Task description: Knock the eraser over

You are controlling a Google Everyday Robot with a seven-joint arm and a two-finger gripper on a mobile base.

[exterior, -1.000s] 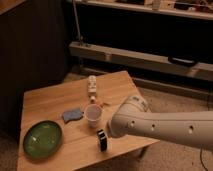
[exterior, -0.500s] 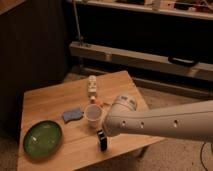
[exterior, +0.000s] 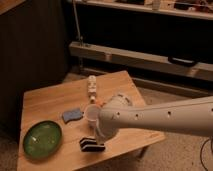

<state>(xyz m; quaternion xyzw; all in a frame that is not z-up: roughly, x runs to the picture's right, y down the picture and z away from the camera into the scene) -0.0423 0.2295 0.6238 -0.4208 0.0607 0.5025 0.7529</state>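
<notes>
Looks like the eraser [exterior: 92,145] tipped flat since half a second back, lying near the table's [exterior: 45,100] front edge, just below the white cup [exterior: 92,113]. Gripper [exterior: 101,136] hangs right over it; can't tell its state. Light, stiff little block, so nudging its top edge does it.

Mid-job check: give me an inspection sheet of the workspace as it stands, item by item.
Surface: small wooden table, light grain, set on a speckled floor.
Job's things: eraser, a black block with pale stripe, lies low near the table's front edge.
Clutter: green plate front left; blue sponge pad; white cup partly behind the arm; small pale bottle-like item at the back.
Grippers: hand down beside the eraser's right end, mostly hidden by the white arm.
Cables: one dark loop at the right edge.
Surroundings: dark shelving with a long metal rail behind.
</notes>
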